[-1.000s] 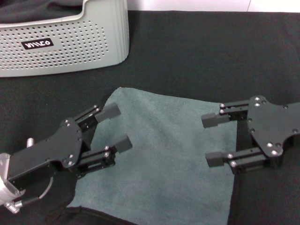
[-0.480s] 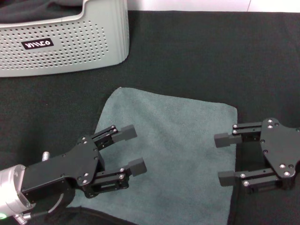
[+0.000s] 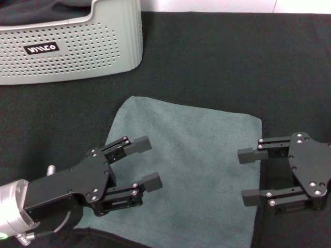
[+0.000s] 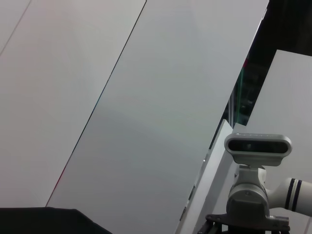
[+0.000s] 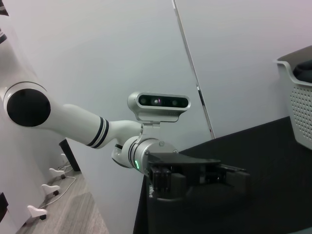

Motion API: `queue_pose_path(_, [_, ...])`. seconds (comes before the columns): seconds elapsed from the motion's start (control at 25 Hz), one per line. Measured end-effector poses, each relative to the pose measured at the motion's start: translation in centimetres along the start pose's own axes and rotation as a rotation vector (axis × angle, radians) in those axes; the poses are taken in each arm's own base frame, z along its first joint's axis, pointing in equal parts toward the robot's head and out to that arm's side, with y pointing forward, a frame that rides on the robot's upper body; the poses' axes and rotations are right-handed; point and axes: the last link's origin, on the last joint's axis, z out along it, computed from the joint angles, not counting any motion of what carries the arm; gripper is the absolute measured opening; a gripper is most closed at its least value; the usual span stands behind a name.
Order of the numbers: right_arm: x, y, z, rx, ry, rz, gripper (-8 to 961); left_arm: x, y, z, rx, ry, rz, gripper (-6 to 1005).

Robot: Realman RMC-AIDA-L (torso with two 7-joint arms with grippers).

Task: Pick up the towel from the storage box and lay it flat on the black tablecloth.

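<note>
The left wrist view showed pale wall panels (image 4: 146, 107), a grey camera (image 4: 258, 145) on a white arm (image 4: 287, 191), and a dark corner of black tablecloth (image 4: 44, 222).

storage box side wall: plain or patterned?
Patterned: the storage box is pale grey-green with rows of small perforated dots and a black label. Head view shows it best.

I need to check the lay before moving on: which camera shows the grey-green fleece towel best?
The head view: the grey-green fleece towel lies spread on the black tablecloth, with the open left gripper above it and the open right gripper at its edge. Neither wrist view shows the towel.
</note>
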Motion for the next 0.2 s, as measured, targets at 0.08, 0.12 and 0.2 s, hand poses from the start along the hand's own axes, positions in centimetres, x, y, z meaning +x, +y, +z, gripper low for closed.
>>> queue_pose_path(0.08, [-0.05, -0.03, 0.02, -0.001, 0.000, -0.001, 713, 0.09, -0.08, 0.11, -0.004, -0.001, -0.001, 879])
queue_pose_path(0.12, [-0.08, -0.05, 0.03, -0.001, 0.000, -0.003, 713, 0.10, -0.10, 0.16, -0.005, -0.002, -0.003, 879])
queue_pose_path(0.2, [-0.09, -0.08, 0.04, 0.000, 0.000, -0.006, 713, 0.14, -0.14, 0.23, -0.008, -0.003, -0.011, 879])
